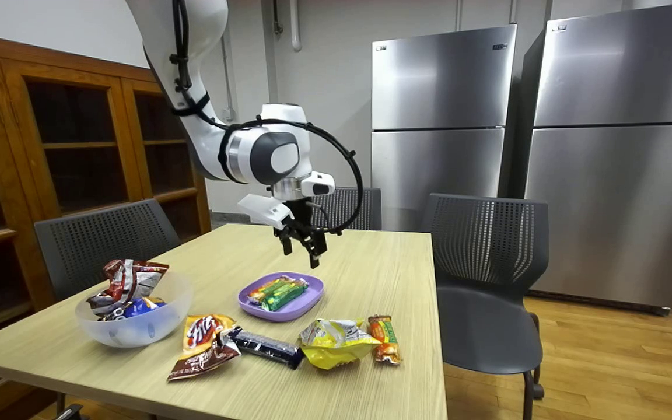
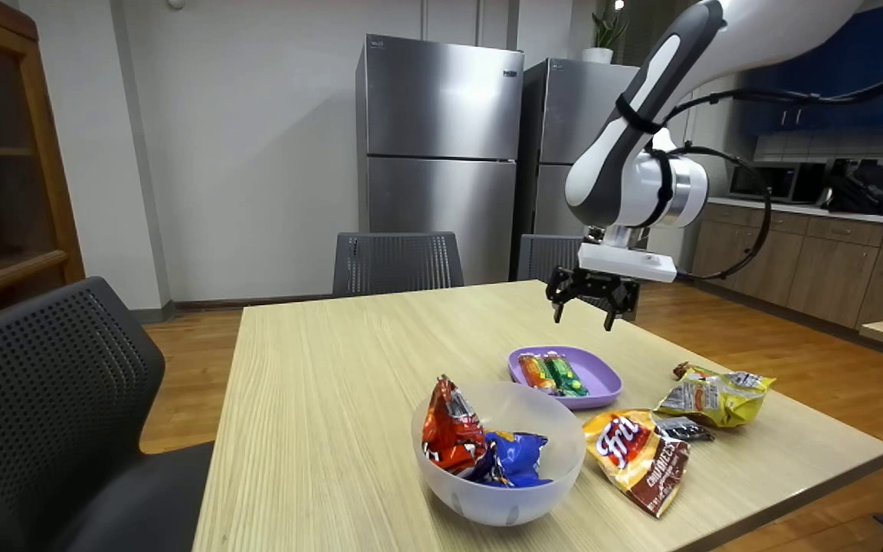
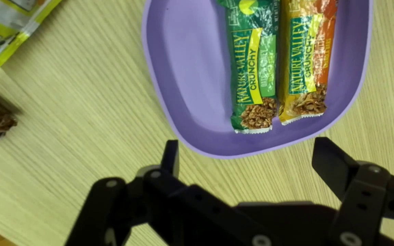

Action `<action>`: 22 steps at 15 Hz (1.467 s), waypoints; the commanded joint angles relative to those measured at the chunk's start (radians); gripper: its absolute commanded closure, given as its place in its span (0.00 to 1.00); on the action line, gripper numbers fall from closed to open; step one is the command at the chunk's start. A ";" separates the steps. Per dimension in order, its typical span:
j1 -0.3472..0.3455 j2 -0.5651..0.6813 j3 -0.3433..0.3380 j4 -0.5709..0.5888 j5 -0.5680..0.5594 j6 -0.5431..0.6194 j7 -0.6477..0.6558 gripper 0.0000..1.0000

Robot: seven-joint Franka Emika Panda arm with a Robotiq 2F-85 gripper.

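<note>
Hovering over the table, the end effector stands wide, nothing between its fingers. In the wrist view the tips spread to either side, just beyond the rim of the plate; both exterior views show them above it, touching nothing. On the plate, the green bar and orange bar lie flat, side by side; cannot tell whether their wrappers touch. Technique, as judged: travel straight up or down until the tips clear the rim, since a sideways sweep could catch it and slide the plate. The spread runs across the bars' narrow way, which suits handling one along its sides; squeeze lightly, as the contents probably crumble, and mind the neighbour, which leaves little room for a finger between. Labels: both bars read NATURE VALLEY and CRUNCHY; the green bar adds OATS and HONEY; the orange bar's flavour line is too blurred to trust. Beside the bowl, a brown bag shows "Frit" and "CHILI CHEES", the remainder not readable. Lettering on the loose bar, dark bar and yellow bag is not legible from here.
</note>
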 commanded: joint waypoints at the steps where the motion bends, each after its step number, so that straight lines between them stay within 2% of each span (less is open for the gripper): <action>1: -0.052 -0.077 0.019 -0.063 -0.019 -0.009 -0.098 0.00; 6: -0.126 -0.134 0.033 -0.116 -0.010 -0.007 -0.255 0.00; 7: -0.095 -0.074 0.015 -0.065 -0.015 0.000 -0.192 0.00; 16: -0.113 -0.099 0.023 -0.089 -0.013 0.000 -0.227 0.00; 18: -0.121 -0.141 0.026 -0.132 0.006 -0.007 -0.220 0.00; 22: -0.134 -0.149 0.038 -0.160 0.053 0.004 -0.214 0.00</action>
